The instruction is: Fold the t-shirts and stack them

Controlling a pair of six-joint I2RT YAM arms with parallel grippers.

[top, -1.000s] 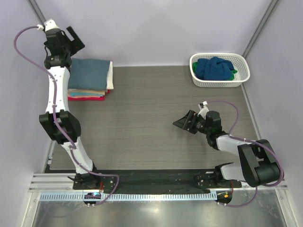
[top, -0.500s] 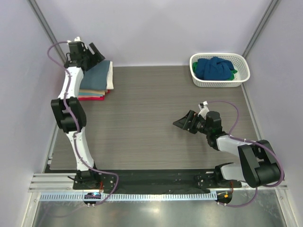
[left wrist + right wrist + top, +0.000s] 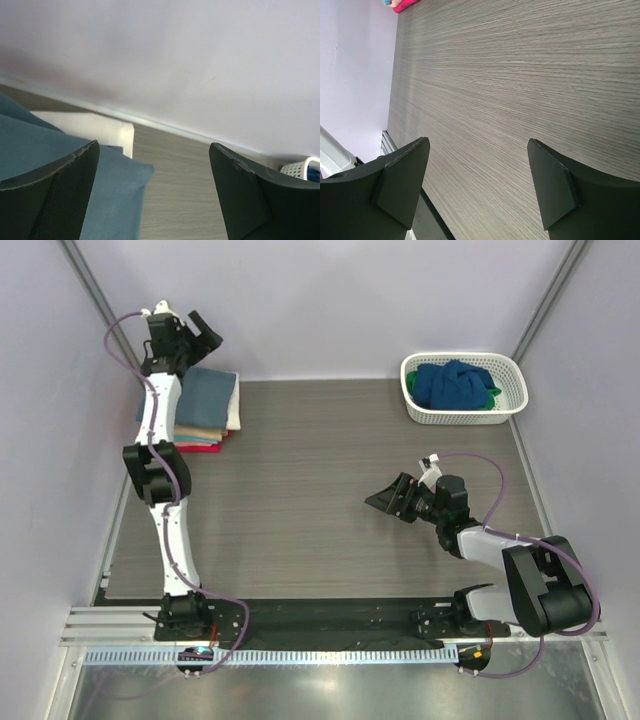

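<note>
At the far left corner of the grey wood-grain counter (image 3: 300, 470) sits a squared stack of folded t-shirts (image 3: 200, 405). It has a slate-blue shirt (image 3: 200, 390) on top, a cream shirt (image 3: 233, 400) showing along the right edge, and a tan layer (image 3: 190, 432) and a red layer (image 3: 190, 447) at the near edge. The left hand (image 3: 190, 325) hovers above the stack's far edge, spread wide with nothing in it. Its wrist view shows blue cloth below one finger; whether they touch I cannot tell.

Right of centre, the right hand (image 3: 385, 498) hangs low over bare counter, likewise spread and empty.

At the far right, a white plastic lattice basket (image 3: 420, 410) holds a crumpled dark blue t-shirt (image 3: 452, 383), with a green t-shirt (image 3: 493, 393) peeking out beside it.

The basket shirts look light, limp and unbreakable, so they should sag and drape from any pinch. A bunched ridge on the blue mound seems the easiest first hold. After that, the shoulders or hem corners would let it spread flat for folding.
</note>
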